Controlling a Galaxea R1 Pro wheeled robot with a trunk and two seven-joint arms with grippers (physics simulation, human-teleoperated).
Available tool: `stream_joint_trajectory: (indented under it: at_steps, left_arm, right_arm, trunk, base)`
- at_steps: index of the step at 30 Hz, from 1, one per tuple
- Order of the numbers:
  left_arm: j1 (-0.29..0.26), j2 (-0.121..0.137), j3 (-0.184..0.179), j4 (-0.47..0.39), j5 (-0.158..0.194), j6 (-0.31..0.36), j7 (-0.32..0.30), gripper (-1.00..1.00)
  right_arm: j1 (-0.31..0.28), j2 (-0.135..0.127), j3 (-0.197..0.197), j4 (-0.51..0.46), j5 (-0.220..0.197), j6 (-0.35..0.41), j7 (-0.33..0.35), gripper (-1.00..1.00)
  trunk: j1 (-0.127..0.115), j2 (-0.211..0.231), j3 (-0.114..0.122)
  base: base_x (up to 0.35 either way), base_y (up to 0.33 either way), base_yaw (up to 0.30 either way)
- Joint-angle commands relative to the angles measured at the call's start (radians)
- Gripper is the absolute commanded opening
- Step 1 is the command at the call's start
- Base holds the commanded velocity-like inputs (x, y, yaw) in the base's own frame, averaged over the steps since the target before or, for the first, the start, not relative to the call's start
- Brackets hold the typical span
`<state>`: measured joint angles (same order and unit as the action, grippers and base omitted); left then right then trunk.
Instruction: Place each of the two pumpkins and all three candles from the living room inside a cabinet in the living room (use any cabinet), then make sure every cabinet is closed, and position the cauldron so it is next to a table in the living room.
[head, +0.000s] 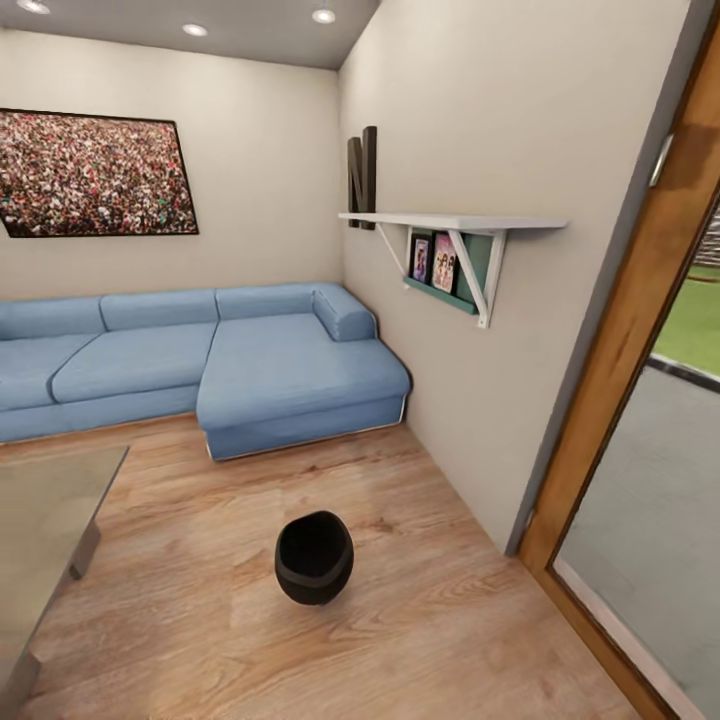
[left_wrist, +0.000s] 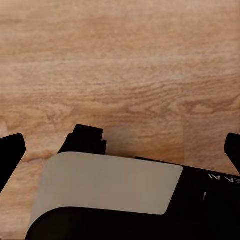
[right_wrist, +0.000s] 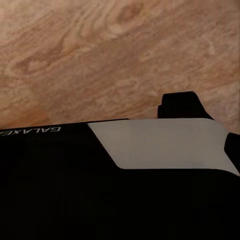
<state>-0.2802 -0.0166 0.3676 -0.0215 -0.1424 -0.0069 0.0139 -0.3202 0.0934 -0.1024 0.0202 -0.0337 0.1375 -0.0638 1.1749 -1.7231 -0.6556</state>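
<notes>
Head view, left to right: the table, then the cauldron on the floor nearby, arguably not beside it yet. Your left gripper is spread apart; right I cannot tell.

black robot body with a pale grey rounded panel and white "galaxea" lettering.

left pincer fingers wide apart
</notes>
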Motion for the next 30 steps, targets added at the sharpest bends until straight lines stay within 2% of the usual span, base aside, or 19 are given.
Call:
stream_joint_trajectory:
  at_steps: [1,12,30]
  left_arm:
    - [-0.001,0.000,0.009,0.000,-0.010,-0.001,0.001,1.00]
    - [-0.001,0.000,0.009,0.000,-0.011,-0.001,0.001,1.00]
    - [-0.001,0.000,0.009,0.000,-0.010,-0.001,0.001,1.00]
  right_arm:
    - [-0.001,0.000,-0.006,0.001,-0.003,0.001,-0.004,1.00]
    - [-0.001,-0.001,-0.006,0.000,-0.003,0.001,-0.004,1.00]
    - [-0.002,-0.002,-0.006,0.000,-0.003,0.001,-0.003,1.00]
  trunk:
    - [0.000,0.000,0.000]
    - [0.000,0.000,0.002]
    - [0.000,0.000,0.002]
  base:
    - [0.000,0.000,0.256]
    - [0.027,0.000,0.170]
    - [0.261,0.000,0.025]
